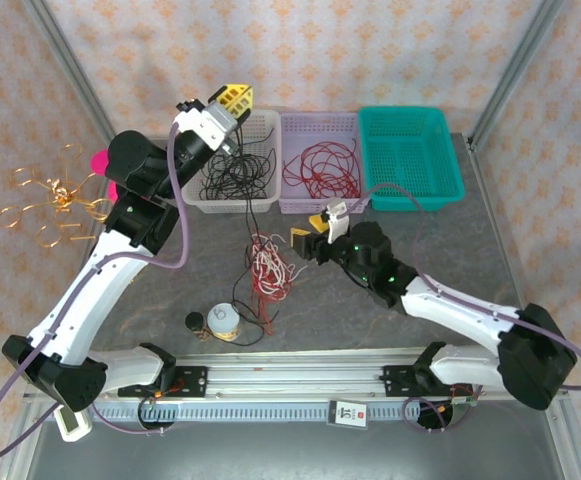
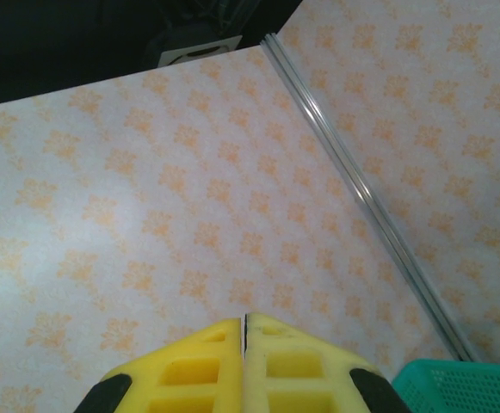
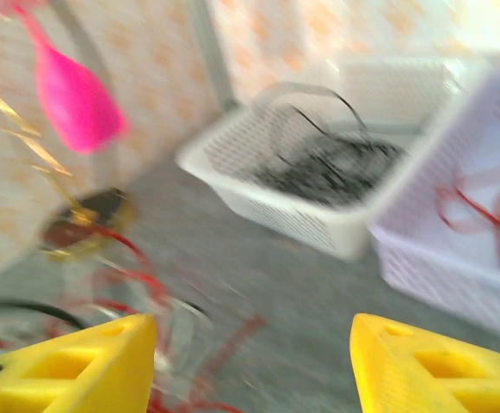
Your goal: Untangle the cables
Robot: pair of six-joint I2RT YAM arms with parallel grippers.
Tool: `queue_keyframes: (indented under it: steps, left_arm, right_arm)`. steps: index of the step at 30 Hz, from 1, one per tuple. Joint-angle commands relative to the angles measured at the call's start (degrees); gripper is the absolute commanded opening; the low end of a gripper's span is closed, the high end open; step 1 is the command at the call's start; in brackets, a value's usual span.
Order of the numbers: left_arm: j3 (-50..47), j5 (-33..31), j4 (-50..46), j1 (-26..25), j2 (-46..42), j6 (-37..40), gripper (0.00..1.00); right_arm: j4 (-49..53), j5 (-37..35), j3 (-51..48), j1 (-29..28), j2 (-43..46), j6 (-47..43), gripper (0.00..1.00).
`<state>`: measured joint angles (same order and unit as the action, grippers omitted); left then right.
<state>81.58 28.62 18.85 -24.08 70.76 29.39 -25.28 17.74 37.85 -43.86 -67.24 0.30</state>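
Right gripper: fingers spread wide with nothing between them, held low over the counter. The wrist view is motion-blurred, so fine strand detail is unreadable. The unsorted cables, a red and off-white tangle, lie just beyond its fingertips, low and toward its left finger. Ahead of it and further off stand a white basket with black cables and a lavender basket with red ones. A teal basket is off to its right. Left gripper: fingers pressed together, raised above the white basket and aimed at the back wall; a black strand is pinched between them. The black strand hangs from it, over that basket, down into the tangle. Judgement: the step in hand is taking the next strand from the tangle. Do it by coming down on a free loop at the tangle's near edge and closing on one colour only. Draw it up and away slowly. If the whole clump rises, stop and re-grip. Risk: the black strand may drag the tangle.
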Motion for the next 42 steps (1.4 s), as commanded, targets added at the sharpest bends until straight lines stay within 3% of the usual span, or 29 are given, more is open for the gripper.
queue_keyframes:
  steps: [1,6,9,12,18,20,29,42]
  left_arm:
    - [-0.1,-2.2,-0.2,-0.9,0.5,-0.2,0.00]
    - [1.2,-3.4,-1.9,-2.2,2.7,0.7,0.00]
    - [2.5,-3.6,-2.5,-2.8,3.9,1.0,0.00]
    - [3.6,-3.9,-2.8,-3.3,4.4,1.2,0.00]
    - [6.7,-4.8,-0.7,-3.6,5.4,0.4,0.00]
    - [8.2,-6.4,1.6,-3.7,6.1,-0.3,0.00]
    - [24.7,-18.7,8.5,-2.9,15.4,2.5,0.00]
    - [46.8,-21.7,9.5,4.1,31.9,-0.5,0.00]
  right_arm:
    - [-0.8,15.0,2.9,-2.4,0.3,-2.1,0.63]
    - [-4.3,15.7,7.6,-5.9,-4.0,-2.9,0.68]
    - [-7.4,7.9,9.1,-5.8,-7.7,-1.1,0.68]
    - [-8.7,-5.3,10.3,-5.9,-12.8,2.0,0.63]
    - [-9.7,-28.1,9.1,-5.8,-24.7,8.7,0.33]
    - [-9.9,-32.8,7.3,-5.6,-27.5,11.3,0.27]
    - [-9.6,-37.2,-3.5,-3.9,-27.2,16.8,0.27]
    - [-5.7,-35.3,-7.5,-1.5,-20.9,17.1,0.34]
